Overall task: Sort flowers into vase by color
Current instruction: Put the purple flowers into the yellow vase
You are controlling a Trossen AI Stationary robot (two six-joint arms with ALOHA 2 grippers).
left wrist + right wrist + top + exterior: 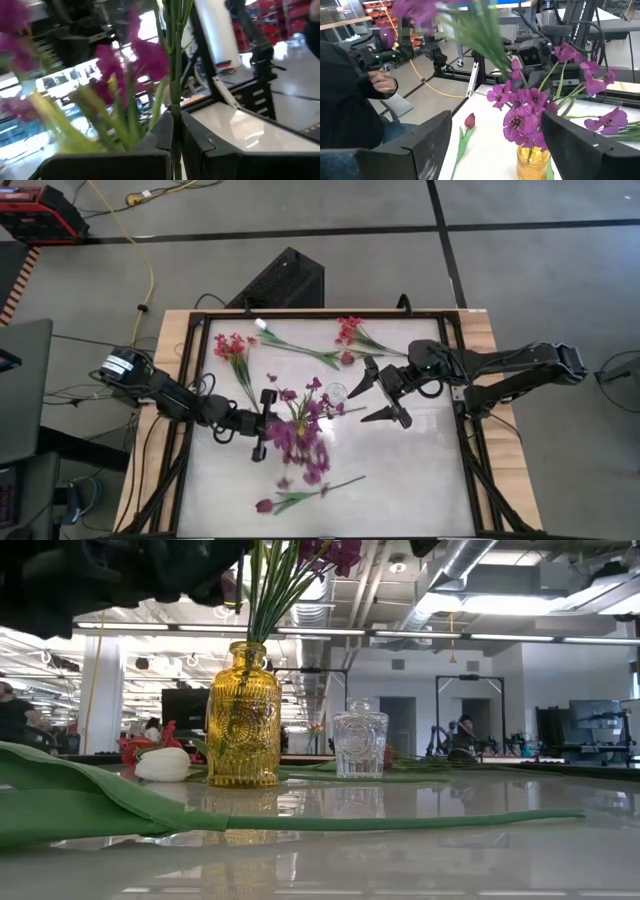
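Left wrist view has the left gripper point(175, 145) pinched on a purple sprig point(300, 442) in the yellow vase point(243, 715); next, probably let it go. Right gripper point(385, 393) hangs open nearby.

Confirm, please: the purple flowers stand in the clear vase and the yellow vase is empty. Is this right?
Not quite. The purple flowers stand in the yellow vase; the clear vase is the empty one. The low view and right wrist view show this.
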